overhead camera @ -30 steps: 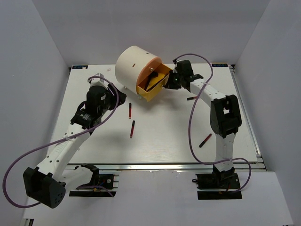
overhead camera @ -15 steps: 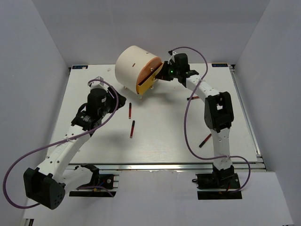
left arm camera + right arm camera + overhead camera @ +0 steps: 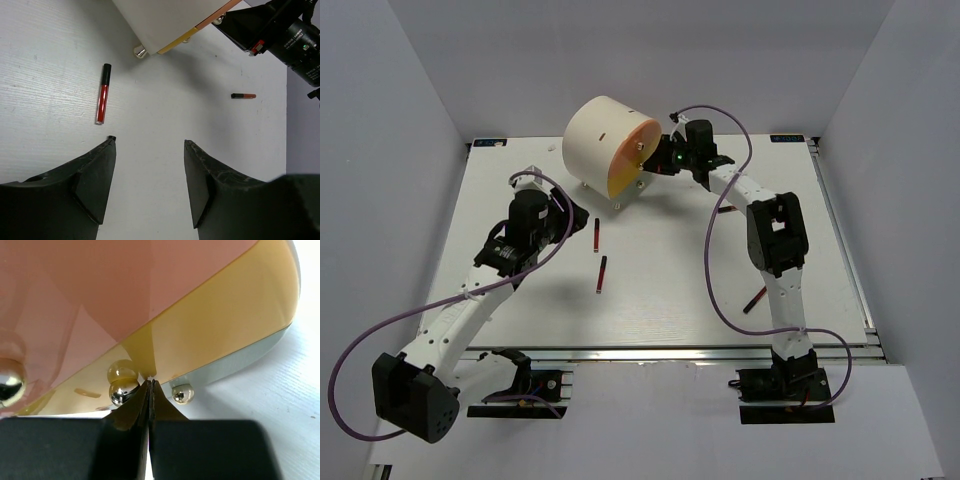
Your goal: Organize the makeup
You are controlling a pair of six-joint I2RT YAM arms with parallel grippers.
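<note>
Your right gripper (image 3: 150, 385) is fully closed with nothing between its fingers. Its joined tips rest against the orange-yellow drawer front (image 3: 225, 325) of the cream box (image 3: 600, 135), just beside a small metal knob (image 3: 123, 391). I judge that you keep it shut so that it works as one stiff pusher on the drawer, whose front looks flush with the box in the top view. Your left gripper (image 3: 149, 145) stands open and empty above the table (image 3: 670, 290), facing the box, and this looks like a ready pose for a pick. The makeup that shows is four dark-red-and-black sticks, all lying flat on the table outside the box. The upper stick (image 3: 596, 232) lies near the feet of the box and a little ahead of your left gripper. The lower stick (image 3: 602, 273) lies just below it, toward the bases. The short stick (image 3: 728, 208) lies close beside your right arm, and the last stick (image 3: 756, 298) lies lower on that same side. No brushes or sponges show in these views. In my judgement the upper stick is the easiest next pick for your left side, but a drawer must be open to receive it.
</note>
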